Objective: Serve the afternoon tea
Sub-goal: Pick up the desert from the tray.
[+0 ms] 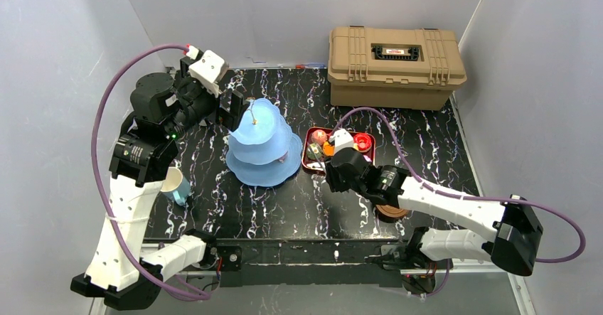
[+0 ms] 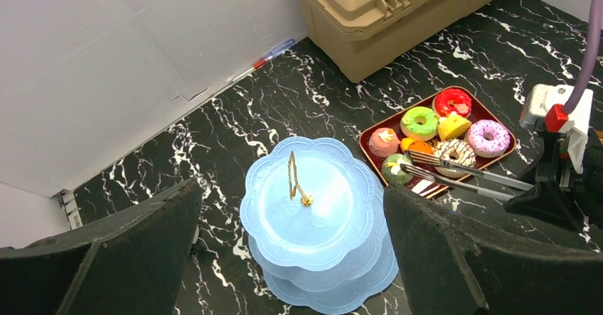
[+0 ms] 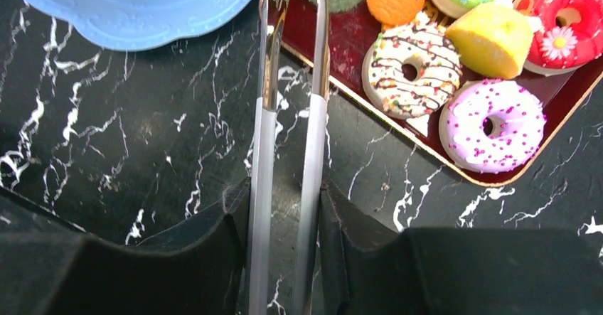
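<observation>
The right gripper [image 3: 284,212] clamps the silver metal tongs [image 3: 313,116] by the handles; a weak squeeze may drop a colourful toy donut [image 3: 407,70]. The left gripper [image 2: 291,258] has its fingers wide apart.

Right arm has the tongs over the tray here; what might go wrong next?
The tongs are held in the right gripper far back from their tips, so they may twist or slip when squeezed on a donut. The stand lies close beside the tray; a swing could knock it.
</observation>
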Robot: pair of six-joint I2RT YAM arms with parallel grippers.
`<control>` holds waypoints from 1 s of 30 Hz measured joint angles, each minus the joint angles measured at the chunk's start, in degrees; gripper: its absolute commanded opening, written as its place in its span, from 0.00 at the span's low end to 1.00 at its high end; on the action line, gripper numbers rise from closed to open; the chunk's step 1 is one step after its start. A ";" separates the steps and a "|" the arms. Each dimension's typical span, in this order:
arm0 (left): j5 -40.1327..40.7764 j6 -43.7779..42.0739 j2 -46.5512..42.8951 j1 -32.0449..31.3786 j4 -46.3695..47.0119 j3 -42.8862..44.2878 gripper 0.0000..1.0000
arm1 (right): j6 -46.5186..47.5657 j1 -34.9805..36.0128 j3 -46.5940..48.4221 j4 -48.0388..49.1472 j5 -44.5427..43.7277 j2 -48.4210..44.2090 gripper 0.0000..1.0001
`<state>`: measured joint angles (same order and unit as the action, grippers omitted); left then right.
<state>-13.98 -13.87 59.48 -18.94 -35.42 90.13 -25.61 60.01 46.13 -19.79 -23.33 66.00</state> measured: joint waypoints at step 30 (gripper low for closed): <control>-0.20 0.00 0.70 0.00 -1.05 1.77 0.98 | 0.76 -5.27 -0.85 2.38 5.35 8.15 0.52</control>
<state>-14.17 -13.87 60.18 -18.94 -36.47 91.90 -24.84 54.74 45.28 -17.41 -17.98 74.15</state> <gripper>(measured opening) 0.981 0.533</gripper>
